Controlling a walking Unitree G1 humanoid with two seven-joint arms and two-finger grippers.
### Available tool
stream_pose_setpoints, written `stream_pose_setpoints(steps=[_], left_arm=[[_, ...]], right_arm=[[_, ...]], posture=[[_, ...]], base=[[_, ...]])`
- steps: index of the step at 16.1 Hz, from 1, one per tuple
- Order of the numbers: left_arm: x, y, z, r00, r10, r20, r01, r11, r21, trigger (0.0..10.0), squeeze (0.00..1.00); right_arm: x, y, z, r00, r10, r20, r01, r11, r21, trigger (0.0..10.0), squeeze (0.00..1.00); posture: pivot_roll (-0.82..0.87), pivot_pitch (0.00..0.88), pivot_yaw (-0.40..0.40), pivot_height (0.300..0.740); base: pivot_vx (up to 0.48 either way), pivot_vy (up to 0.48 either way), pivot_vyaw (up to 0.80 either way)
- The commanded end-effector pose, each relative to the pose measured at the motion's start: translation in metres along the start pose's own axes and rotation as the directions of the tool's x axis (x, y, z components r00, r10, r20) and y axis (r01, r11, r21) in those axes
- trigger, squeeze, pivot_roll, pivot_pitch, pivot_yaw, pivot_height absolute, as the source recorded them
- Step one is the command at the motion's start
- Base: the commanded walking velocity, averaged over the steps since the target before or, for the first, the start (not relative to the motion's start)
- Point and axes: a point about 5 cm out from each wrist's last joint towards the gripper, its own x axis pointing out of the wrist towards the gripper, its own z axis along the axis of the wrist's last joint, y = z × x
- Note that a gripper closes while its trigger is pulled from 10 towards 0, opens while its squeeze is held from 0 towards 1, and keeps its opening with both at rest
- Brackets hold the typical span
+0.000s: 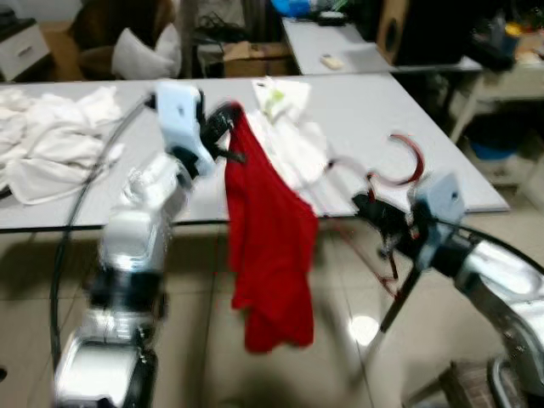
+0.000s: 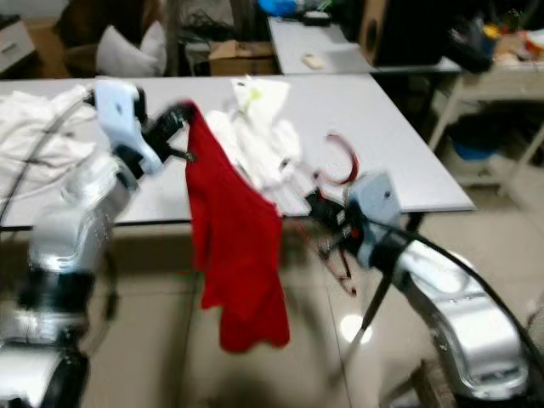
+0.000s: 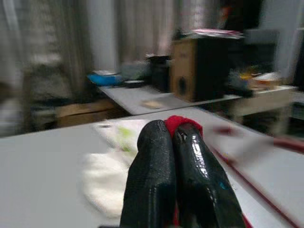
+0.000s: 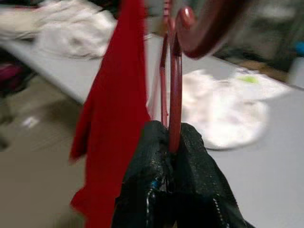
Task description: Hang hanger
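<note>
Grey surface (image 1: 382,127) at a room's edge, both grippers working just off its near rim.

The left gripper (image 3: 173,135) has its jaws closed on the top of a red garment (image 1: 268,255), which hangs over tiled floor (image 1: 204,357) in front of the rim. The right gripper (image 4: 173,142) has its jaws clamped on a red hanger (image 1: 406,161), hook upward, beside the surface's near right corner. White clothes (image 1: 55,144) lie heaped on the surface behind; a second table (image 1: 340,47) and speaker (image 2: 399,30) stand beyond.

Two silver arms with black cables, pale blue-white wrist blocks, glossy black two-fingered hands.
</note>
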Motion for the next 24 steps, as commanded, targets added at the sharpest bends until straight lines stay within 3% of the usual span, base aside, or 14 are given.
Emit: stream_pose_setpoints(steps=[1, 4, 7, 11, 14, 19, 24], left_arm=[[0.01, 0.008, 0.011, 1.0, 0.02, 0.016, -0.02, 0.999, 0.035, 10.0, 0.0], [0.021, 0.025, 0.029, 0.999, 0.042, 0.03, -0.045, 0.994, 0.1, 10.0, 0.0], [0.031, 0.032, 0.047, 0.997, 0.022, 0.073, -0.031, 0.991, 0.13, 10.0, 0.0], [0.038, 0.026, 0.071, 0.989, -0.037, 0.141, 0.019, 0.992, 0.123, 10.0, 0.0], [0.039, 0.021, 0.096, 0.973, -0.087, 0.215, 0.068, 0.994, 0.09, 10.0, 0.0], [0.035, 0.011, 0.118, 0.949, -0.14, 0.281, 0.126, 0.99, 0.068, 10.0, 0.0], [0.028, 0.0, 0.142, 0.917, -0.206, 0.342, 0.191, 0.979, 0.078, 10.0, 0.0]], right_arm=[[-0.012, -0.004, 0.01, 0.998, 0.064, -0.005, -0.064, 0.996, -0.056, 10.0, 0.0], [-0.027, -0.006, 0.02, 0.977, 0.204, -0.056, -0.209, 0.971, -0.113, 10.0, 0.0], [-0.026, -0.004, 0.029, 0.943, 0.325, -0.067, -0.331, 0.937, -0.116, 10.0, 0.0], [-0.001, -0.005, 0.027, 0.93, 0.351, -0.112, -0.367, 0.912, -0.185, 10.0, 0.0], [0.027, -0.009, 0.031, 0.933, 0.343, -0.105, -0.359, 0.902, -0.241, 10.0, 0.0], [0.049, -0.015, 0.035, 0.921, 0.368, -0.13, -0.39, 0.863, -0.32, 10.0, 0.0], [0.073, -0.035, 0.052, 0.943, 0.305, -0.134, -0.333, 0.844, -0.421, 10.0, 0.0]], posture=[[0.02, 0.0, 0.046, 0.74], [0.02, 0.0, 0.05, 0.74], [0.02, 0.0, 0.036, 0.74], [0.04, 0.0, 0.023, 0.74], [0.05, 0.0, 0.017, 0.74], [0.06, 0.0, 0.015, 0.74], [0.07, 0.0, 0.009, 0.74]], base=[[0.352, 0.0, 0.0], [0.352, 0.0, 0.0], [0.354, 0.0, 0.0], [0.355, 0.0, 0.0], [0.356, 0.0, 0.0], [0.358, 0.0, 0.0], [0.357, 0.0, 0.0]])
